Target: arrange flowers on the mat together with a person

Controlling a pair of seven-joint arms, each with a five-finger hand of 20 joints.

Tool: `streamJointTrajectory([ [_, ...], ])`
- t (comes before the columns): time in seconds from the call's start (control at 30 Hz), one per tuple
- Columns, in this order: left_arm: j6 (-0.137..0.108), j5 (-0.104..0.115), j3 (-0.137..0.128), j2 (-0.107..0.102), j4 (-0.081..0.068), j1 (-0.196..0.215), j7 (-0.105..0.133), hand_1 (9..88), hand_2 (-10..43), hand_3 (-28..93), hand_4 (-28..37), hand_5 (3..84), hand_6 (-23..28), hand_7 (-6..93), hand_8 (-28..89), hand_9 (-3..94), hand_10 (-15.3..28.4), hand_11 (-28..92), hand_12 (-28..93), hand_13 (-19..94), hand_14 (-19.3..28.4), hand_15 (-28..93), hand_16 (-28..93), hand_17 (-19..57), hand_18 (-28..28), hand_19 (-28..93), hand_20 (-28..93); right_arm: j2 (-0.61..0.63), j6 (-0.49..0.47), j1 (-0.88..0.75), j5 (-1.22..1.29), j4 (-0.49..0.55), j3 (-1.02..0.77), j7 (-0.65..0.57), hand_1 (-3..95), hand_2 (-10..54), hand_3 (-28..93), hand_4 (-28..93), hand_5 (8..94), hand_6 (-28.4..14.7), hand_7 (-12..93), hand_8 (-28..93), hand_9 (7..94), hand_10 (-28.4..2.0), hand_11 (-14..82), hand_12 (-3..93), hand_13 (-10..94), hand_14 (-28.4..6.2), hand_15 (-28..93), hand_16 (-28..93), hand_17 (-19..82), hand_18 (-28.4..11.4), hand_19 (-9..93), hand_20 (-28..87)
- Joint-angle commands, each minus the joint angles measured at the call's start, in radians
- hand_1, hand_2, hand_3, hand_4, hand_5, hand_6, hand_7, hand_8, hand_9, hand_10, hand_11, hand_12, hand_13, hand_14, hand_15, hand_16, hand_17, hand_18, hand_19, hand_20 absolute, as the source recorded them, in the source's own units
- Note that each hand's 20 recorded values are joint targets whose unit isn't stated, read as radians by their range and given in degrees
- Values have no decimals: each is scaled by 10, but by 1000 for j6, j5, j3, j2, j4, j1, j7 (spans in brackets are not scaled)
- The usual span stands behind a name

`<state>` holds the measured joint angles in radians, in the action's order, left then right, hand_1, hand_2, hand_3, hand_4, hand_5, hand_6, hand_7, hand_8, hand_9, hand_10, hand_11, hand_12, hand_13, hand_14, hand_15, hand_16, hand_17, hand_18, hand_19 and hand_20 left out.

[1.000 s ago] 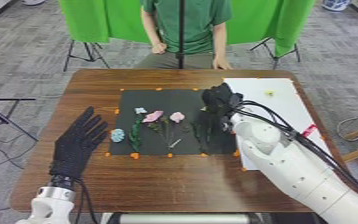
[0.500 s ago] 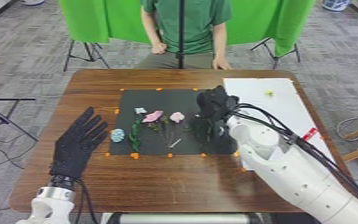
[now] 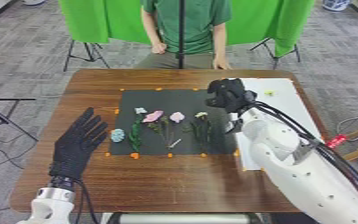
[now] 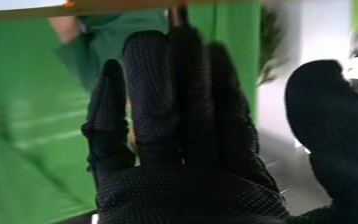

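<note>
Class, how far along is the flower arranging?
Looks done: a blue flower, pink flowers and others lie on the dark mat. In hand: apparently nothing; the right hand has straight fingers. Possibly left: a small yellow piece on the white sheet.

Bright indoor light falls across a brown wooden table (image 3: 158, 185), leaving a faint sheen on its near side, while white glare flares beyond the robot's black fabric-gloved right hand (image 3: 232, 95) in the right wrist view.
</note>
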<state>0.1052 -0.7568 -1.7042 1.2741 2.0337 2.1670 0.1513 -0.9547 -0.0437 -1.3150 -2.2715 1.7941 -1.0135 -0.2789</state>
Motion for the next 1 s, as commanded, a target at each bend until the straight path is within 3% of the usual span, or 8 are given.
streamJointTrajectory([
  [0.03, 0, -1, -5, 12, 4, 27, 4, 264, 18, 717, -248, 313, 27, 133, -83, 261, 110, 133, 144, 211, 146, 192, 28, -118, 222, 434, 84, 16, -193, -321, 705, 230, -494, 39, 198, 62, 845, -206, 306, -84, 191, -98, 316, -146, 188, 238, 277, -124, 348, 188, 70, -219, 533, 292],
  [0.17, 0, 0, -9, 15, 4, 28, 3, 264, 18, 717, -247, 313, 26, 134, -83, 261, 111, 133, 144, 211, 146, 192, 28, -118, 222, 435, 84, -44, -315, -522, 1032, 269, -731, 162, 181, 49, 806, -214, 247, -81, 113, -71, 261, -142, 80, 242, 206, -125, 142, 306, 18, -214, 457, 253],
  [0.3, -7, 1, -20, 13, 8, 39, 12, 264, 17, 719, -247, 313, 27, 135, -84, 261, 111, 133, 144, 211, 146, 193, 28, -118, 222, 434, 84, -64, -199, -699, 1064, 351, -812, 232, 156, 2, 793, -213, 212, -53, 46, -58, 226, -108, -25, 204, 169, -110, -69, 400, -6, -195, 320, 190],
  [0.43, -6, -2, -25, 16, 11, 43, 12, 263, 15, 720, -249, 312, 26, 135, -84, 260, 110, 133, 145, 211, 145, 193, 29, -118, 222, 434, 84, -79, -74, -824, 1126, 416, -837, 267, 147, -19, 797, -219, 259, -40, 78, -64, 258, -107, -8, 199, 194, -120, -66, 395, -4, -210, 316, 185],
  [0.57, -12, 1, -17, 14, 16, 53, 22, 262, 15, 718, -250, 310, 25, 136, -84, 260, 110, 133, 145, 212, 145, 193, 29, -118, 222, 433, 84, -92, -71, -852, 1114, 430, -860, 257, 148, -25, 808, -221, 293, -44, 108, -73, 302, -123, 26, 217, 231, -119, -22, 390, 7, -217, 349, 202],
  [0.67, -32, 5, -1, 8, 16, 48, 35, 263, 15, 718, -250, 309, 25, 136, -84, 260, 110, 133, 145, 212, 144, 192, 28, -118, 222, 433, 84, -103, -60, -847, 1128, 421, -879, 263, 151, -20, 810, -221, 300, -49, 115, -74, 304, -129, 30, 220, 239, -118, -14, 388, 15, -215, 354, 205],
  [0.9, -20, -3, 8, 10, 14, 39, 41, 263, 16, 720, -252, 308, 24, 139, -85, 261, 110, 138, 147, 212, 143, 193, 28, -118, 222, 434, 85, -136, -80, -854, 1128, 430, -901, 277, 152, -11, 822, -222, 301, -52, 122, -79, 298, -134, 30, 218, 244, -116, -2, 380, 19, -212, 368, 211],
  [1.0, -32, -7, 6, 2, 13, 38, 38, 263, 17, 720, -251, 307, 24, 140, -86, 260, 111, 137, 145, 208, 143, 191, 28, -117, 221, 434, 85, -170, -112, -887, 1132, 445, -923, 272, 152, -11, 823, -224, 301, -53, 125, -80, 298, -134, 34, 217, 245, -116, 2, 378, 19, -212, 370, 212],
])
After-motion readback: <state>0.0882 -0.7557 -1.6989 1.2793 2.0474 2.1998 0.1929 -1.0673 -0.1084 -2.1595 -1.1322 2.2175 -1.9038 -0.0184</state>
